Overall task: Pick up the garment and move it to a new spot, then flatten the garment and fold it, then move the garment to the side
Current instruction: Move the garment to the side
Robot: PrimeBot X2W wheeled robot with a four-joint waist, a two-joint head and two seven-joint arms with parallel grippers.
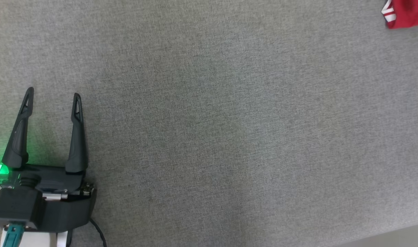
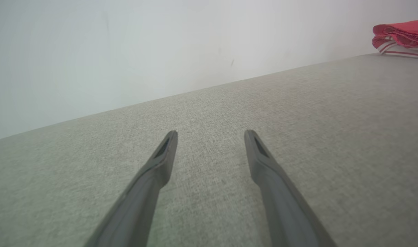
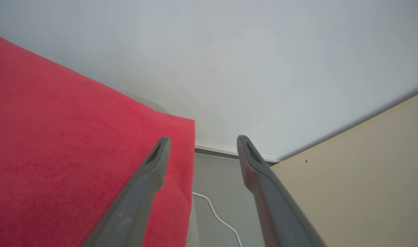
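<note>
red garment folded off to the side, both claws spread and empty

the left claw (image 1: 53,91) sits over a grey woven fabric surface (image 1: 229,120), its two long dark tapered fingers apart with only the cloth weave between them. each finger narrows to a slim tip with a small slot cut near the end. a green light glows at the claw's boxy black base. in the head view the red knit garment with white striped trim (image 1: 406,13) lies well apart from this claw, far ahead of it and to its right. seen along the left claw's fingers, the garment is a low stack of folded layers, red on top and white striped edges below, resting on the surface beside a plain pale wall (image 2: 126,51).

the right claw (image 3: 203,137) is also spread, nothing pinched. the garment's flat, finely textured red face spreads under and to the left of its left finger, ending in a straight edge and a square corner near that fingertip; whether the finger touches the fabric cannot be told. between and beyond the fingers lie a smooth grey floor (image 3: 222,178) and a thin white cable (image 3: 215,212). a matte beige panel (image 3: 359,178) stands to the right of the right finger.
</note>
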